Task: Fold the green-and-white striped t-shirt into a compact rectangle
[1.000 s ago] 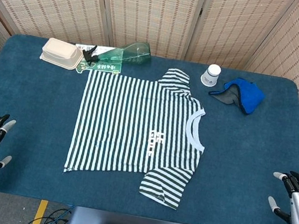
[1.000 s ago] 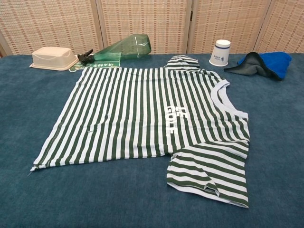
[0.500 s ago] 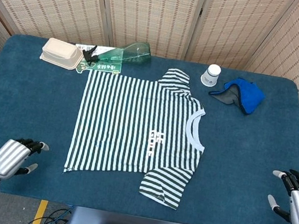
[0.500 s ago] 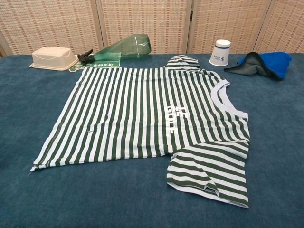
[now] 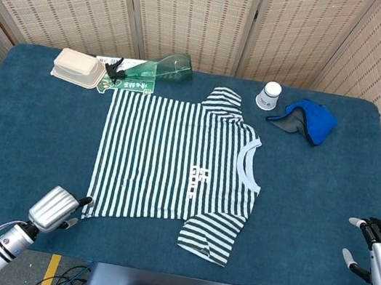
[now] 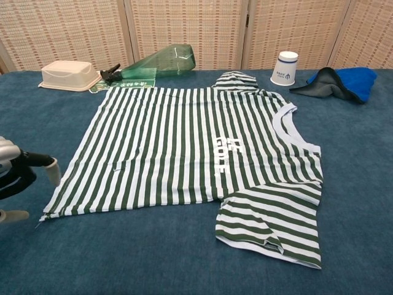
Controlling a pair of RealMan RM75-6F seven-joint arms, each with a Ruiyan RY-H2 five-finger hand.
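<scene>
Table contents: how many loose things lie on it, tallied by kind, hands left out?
Garments: 1, the striped t-shirt
Bottles: 1, the green spray bottle, lying on its side
Cups: 1, the paper cup, upside down
Containers: 1, the beige lidded box
Cloths: 1, the blue cloth
Packets: 1, the green-and-white printed packet
Total: 6

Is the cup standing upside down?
Yes, the cup rests on its wide mouth, narrow bottom up, behind the shirt.
</scene>
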